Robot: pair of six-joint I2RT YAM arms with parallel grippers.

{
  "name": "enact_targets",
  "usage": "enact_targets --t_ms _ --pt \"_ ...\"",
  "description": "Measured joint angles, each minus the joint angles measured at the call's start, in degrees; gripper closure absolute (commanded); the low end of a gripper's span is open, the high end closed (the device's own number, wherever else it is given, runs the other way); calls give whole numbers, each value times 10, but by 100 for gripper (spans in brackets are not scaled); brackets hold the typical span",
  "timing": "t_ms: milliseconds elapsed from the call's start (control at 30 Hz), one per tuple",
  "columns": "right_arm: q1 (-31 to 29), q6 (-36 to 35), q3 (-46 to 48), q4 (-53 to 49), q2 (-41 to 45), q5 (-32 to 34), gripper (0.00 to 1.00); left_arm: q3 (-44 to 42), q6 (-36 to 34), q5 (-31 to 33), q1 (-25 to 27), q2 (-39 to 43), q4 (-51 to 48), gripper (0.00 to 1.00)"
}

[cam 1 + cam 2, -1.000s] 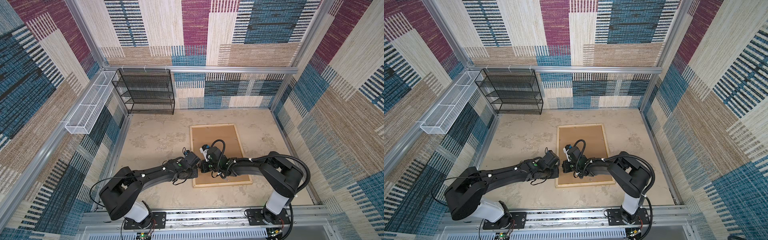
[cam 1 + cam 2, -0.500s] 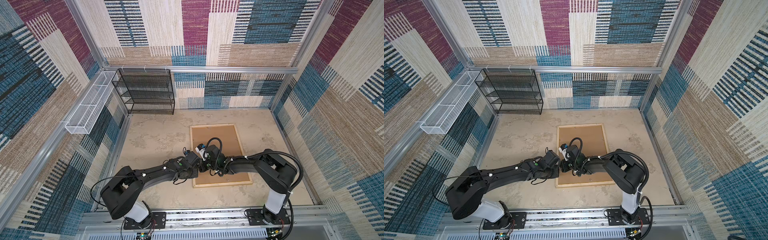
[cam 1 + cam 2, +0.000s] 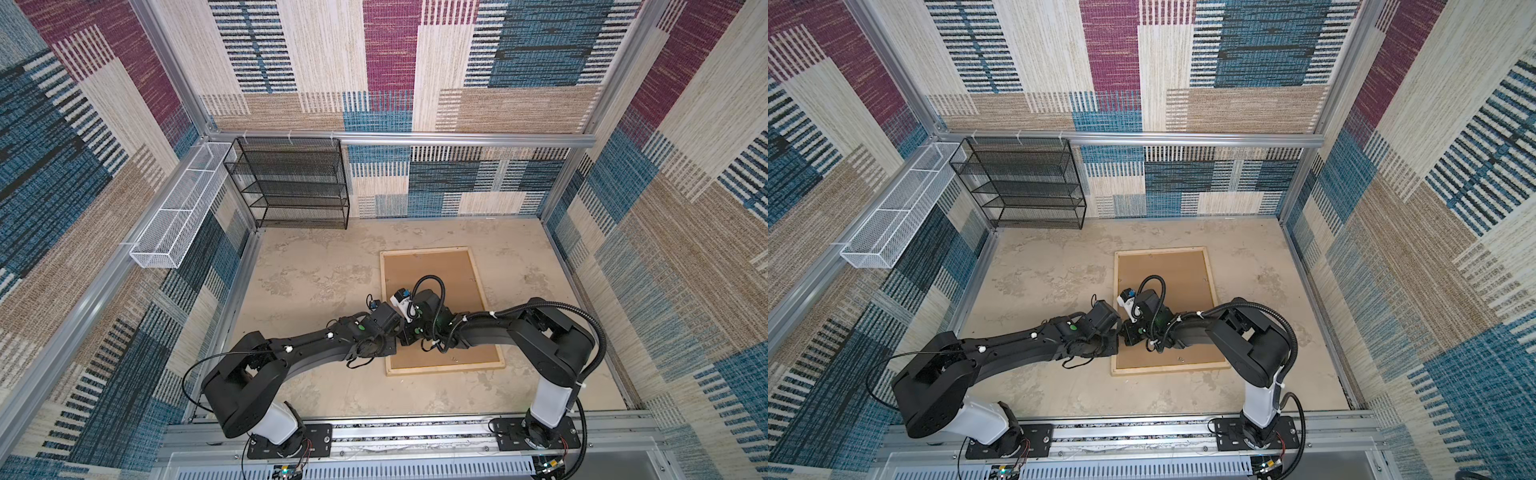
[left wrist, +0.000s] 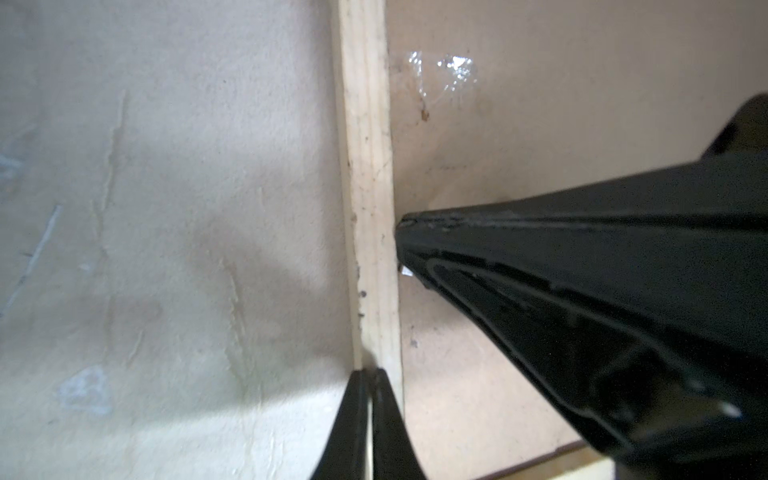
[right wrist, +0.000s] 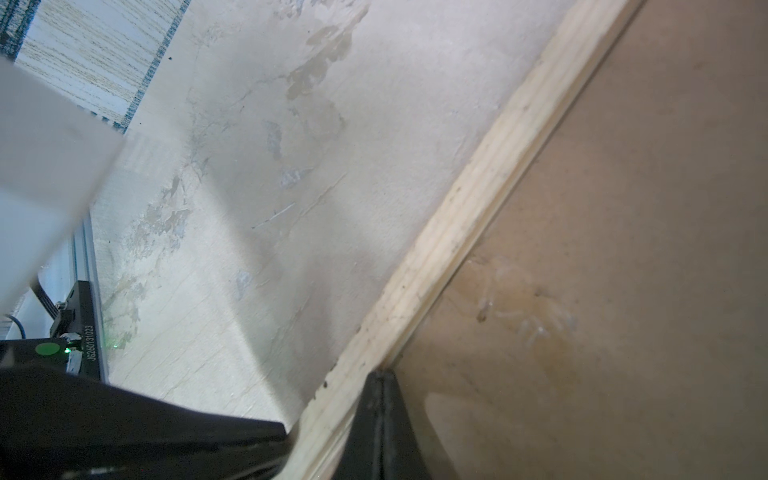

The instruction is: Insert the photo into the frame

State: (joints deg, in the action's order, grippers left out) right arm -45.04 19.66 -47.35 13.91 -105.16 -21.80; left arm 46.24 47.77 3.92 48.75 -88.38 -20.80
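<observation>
The frame (image 4: pixel 368 166) is found to be pale unfinished wood, matt, with visible grain and rough, speckled edges. The backing board (image 4: pixel 582 104) is recorded as brown fibreboard, matt and smooth; a glossy clear film patch (image 4: pixel 449 70) is noted on it. The table (image 4: pixel 166 208) is recorded as beige, matt, mottled and scratched. The left gripper (image 4: pixel 369 376) and right gripper (image 5: pixel 380 376) are seen in smooth black plastic.

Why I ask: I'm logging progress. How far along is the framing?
Done: the board sits in the frame; no photo shows, so it is possibly under the board. In hand: left gripper and right gripper, both shut, tips at one long rail. Left: likely securing the board.
</observation>
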Motion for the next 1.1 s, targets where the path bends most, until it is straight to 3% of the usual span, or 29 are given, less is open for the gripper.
enact_targets --t_ms 333,1100 --pt "17 -4 -15 13 -27 -66 100 2 0 4 0 -1 -8 91" --pt "21 -31 -10 19 -30 -92 100 21 -2 5 0 -18 -31 91"
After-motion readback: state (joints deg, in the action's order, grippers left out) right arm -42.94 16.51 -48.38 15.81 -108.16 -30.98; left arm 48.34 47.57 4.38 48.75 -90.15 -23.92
